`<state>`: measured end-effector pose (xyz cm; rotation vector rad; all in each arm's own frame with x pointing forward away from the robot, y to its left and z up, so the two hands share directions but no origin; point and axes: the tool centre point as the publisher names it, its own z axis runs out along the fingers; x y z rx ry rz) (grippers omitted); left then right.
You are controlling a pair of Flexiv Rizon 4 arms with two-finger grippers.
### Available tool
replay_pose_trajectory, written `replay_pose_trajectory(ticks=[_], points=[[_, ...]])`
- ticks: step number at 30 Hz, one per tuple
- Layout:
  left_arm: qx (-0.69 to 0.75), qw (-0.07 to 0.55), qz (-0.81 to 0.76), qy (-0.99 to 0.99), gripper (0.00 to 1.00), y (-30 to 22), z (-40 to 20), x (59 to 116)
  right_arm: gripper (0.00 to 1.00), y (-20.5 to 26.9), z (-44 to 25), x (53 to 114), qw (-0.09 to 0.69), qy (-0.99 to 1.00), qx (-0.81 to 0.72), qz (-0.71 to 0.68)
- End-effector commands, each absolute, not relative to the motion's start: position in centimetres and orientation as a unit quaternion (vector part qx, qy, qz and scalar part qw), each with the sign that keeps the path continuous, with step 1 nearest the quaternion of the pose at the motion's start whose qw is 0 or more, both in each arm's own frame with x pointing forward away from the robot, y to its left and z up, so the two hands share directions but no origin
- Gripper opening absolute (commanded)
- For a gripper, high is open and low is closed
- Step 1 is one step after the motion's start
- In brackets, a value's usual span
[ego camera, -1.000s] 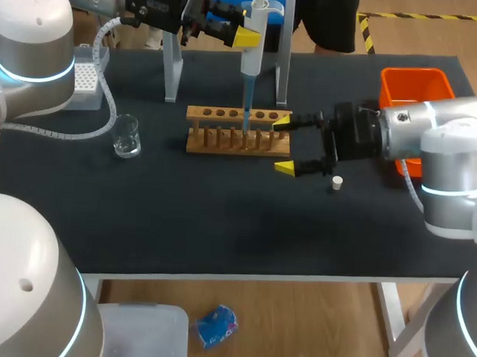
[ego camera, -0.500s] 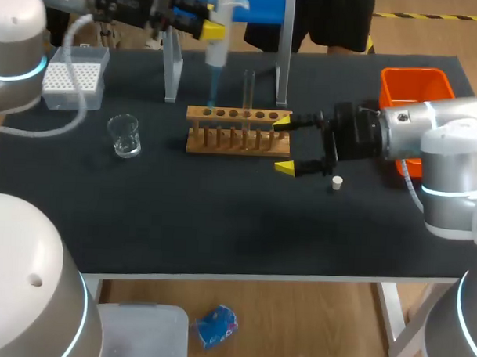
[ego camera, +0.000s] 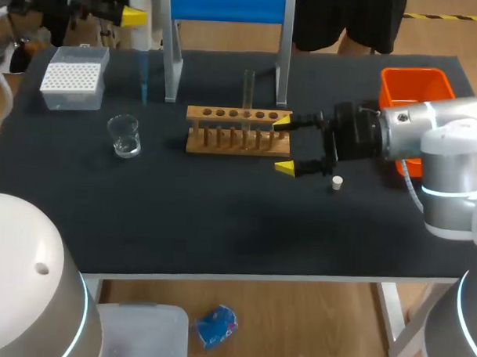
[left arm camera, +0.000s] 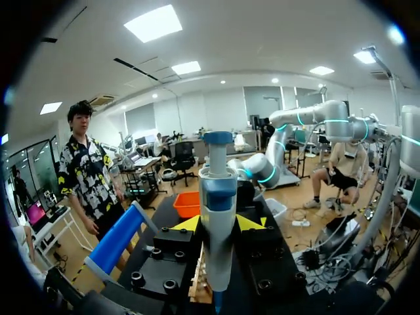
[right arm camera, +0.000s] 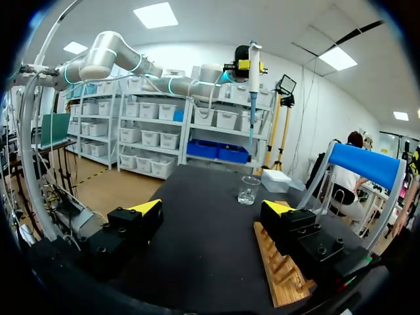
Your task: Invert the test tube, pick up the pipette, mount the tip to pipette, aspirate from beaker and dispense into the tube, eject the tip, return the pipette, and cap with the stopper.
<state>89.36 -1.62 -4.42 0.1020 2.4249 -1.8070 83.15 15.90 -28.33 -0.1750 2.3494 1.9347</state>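
Left gripper (left arm camera: 218,224), gripping the pipette (left arm camera: 217,197), has swung off the test tube (ego camera: 248,89). The dispense looks done. Right gripper (ego camera: 283,145) gapes wide.

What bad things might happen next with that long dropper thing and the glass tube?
The pipette in the left tool hangs with its thin tip between the tip box and a stand post; a swing might knock it. The right tool stands open close by the rack, at its end, so a nudge may shake the tall test tube. The small stopper lies loose and may roll away.
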Motion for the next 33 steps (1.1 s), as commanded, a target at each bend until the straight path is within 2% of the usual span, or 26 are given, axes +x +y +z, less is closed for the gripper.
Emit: replay_pose_trajectory(ticks=[1, 18, 33], points=[[0.034, 0.059, -0.607, 0.792, 0.0, -0.2, -5.8, 89.6, 1.0, 15.9, -28.3, 83.1, 0.047, 0.77, -0.057, 0.633], [-0.002, 0.048, -0.621, 0.783, 0.0, 1.9, -10.2, 90.2, 1.0, 15.9, -28.3, 83.1, 0.047, 0.77, -0.057, 0.633], [-0.015, 0.052, -0.626, 0.778, 0.0, 2.9, -11.1, 90.8, 1.0, 15.9, -28.3, 83.1, 0.047, 0.77, -0.057, 0.633]])
